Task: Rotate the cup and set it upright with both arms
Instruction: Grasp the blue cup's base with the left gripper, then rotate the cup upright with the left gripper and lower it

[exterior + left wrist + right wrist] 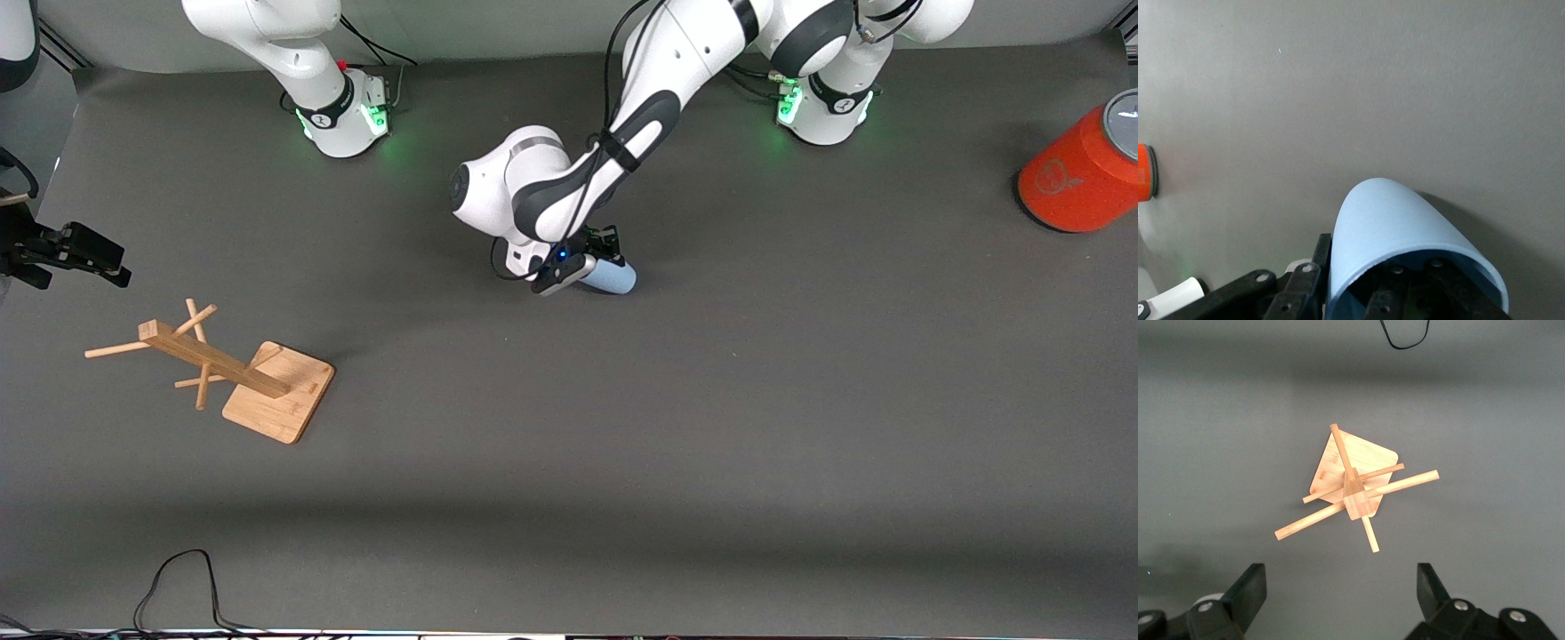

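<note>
- The cup is lying on its side on the surface, near the middle, well apart from the wooden rack, so it is not yet upright.
- The left pincer is reaching down at the cup; in the left wrist view one finger seems to be sitting inside the rim and one outside, probably pinching the wall, though the contact itself is hidden.
- The right pincer is waiting with its fingers spread, hovering over the rack.
- Remaining, judging from this: turning the cup, the handover and standing it up.
</note>
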Robot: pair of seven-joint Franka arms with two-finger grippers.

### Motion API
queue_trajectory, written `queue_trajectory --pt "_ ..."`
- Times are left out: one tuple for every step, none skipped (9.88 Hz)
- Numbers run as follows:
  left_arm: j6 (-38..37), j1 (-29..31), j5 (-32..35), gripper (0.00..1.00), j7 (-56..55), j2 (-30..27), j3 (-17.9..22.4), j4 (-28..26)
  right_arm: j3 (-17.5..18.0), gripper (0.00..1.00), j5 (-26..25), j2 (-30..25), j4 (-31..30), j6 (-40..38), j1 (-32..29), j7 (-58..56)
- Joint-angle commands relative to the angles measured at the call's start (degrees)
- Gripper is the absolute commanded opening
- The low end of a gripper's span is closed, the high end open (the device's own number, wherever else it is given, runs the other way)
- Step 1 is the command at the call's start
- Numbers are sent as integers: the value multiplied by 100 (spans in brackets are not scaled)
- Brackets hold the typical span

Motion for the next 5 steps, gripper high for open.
queue_trajectory --pt "-292 461 -465 0 858 -235 -73 316 9 100 99 -96 -107 5 -58 10" --pt "-293 741 -937 0 1523 -384 -82 307 -9 100 99 -87 -107 -4 -58 27" --pt "-206 1084 -1411 0 2130 -499 -82 307 0 100 107 -70 -125 -91 -58 45" --pt "-48 1513 -1929 0 2676 -604 -160 281 -9 100 142 -61 -134 -109 -58 45" --pt "310 1918 -2283 0 2977 -780 -300 133 -9 100 195 -61 -134 -118 -58 54"
